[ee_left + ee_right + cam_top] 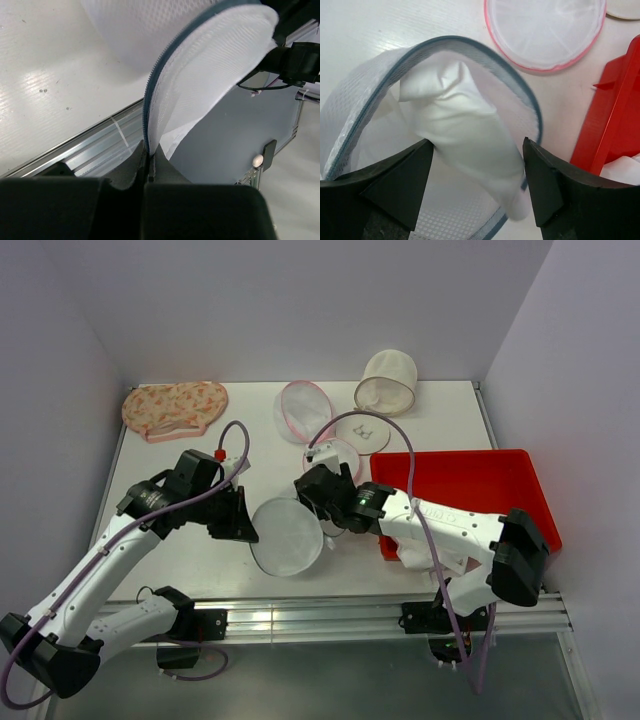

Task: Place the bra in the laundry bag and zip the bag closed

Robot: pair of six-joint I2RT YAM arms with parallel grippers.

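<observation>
With left gripper (148,156) pinched shut on the blue-grey rim of the laundry bag (287,537), hold the mouth up and taut. With right gripper (477,150) spread wide astride the bra (465,117), mostly inside the bag (lower end seemingly draped over the rim), nudge that end fully in before zipping. Keep clear of the pink-rimmed bag (545,30) and red bin (615,115) just beside. Watch for fabric snagging in the zipper teeth.

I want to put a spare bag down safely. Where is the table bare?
Bare: the strip between the peach floral bag and the pink-rimmed bag, and the far right corner between the cream mesh bag and the red tray. Crowded: the centre, where the left gripper and right gripper meet at the laundry bag.
</observation>
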